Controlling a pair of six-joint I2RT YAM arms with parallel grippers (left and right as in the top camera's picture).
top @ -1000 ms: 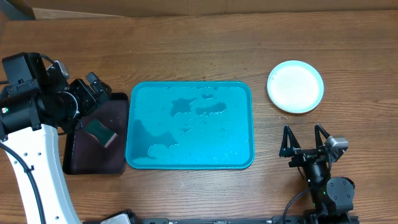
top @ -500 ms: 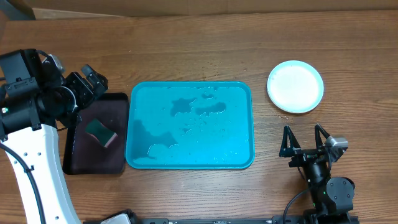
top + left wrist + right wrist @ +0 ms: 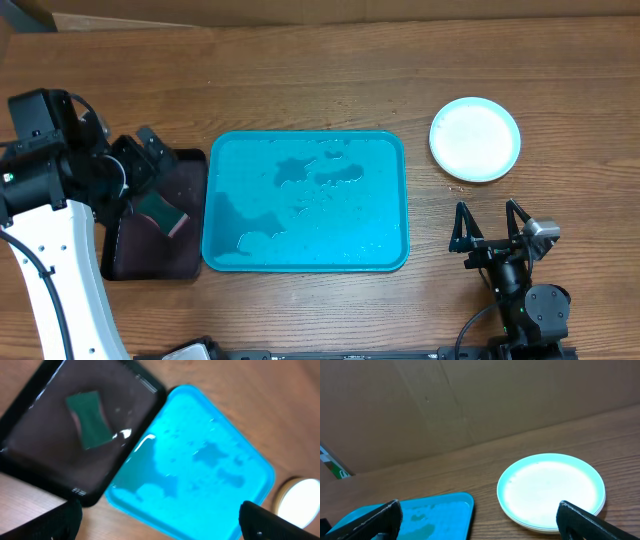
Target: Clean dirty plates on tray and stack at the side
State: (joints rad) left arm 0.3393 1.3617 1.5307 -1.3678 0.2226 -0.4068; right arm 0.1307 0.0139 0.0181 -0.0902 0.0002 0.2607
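Note:
The plates lie stacked on the wood to the right of the tray. The top one is white with a pale blue rim and looks clean, and edges of others show beneath it in the right wrist view. The turquoise tray holds no plates, only patches of water. My left gripper hovers open and empty over the black tray's far end. Also open and empty, my right gripper sits near the front edge, short of the plates.
A black tray lies against the turquoise tray's left side with a green sponge on it, also seen in the left wrist view. A cardboard wall stands along the table's far edge.
My left gripper has drifted slightly, first towards the left, then nearer to the black tray, staying open. The right arm, plates and tray have not moved.

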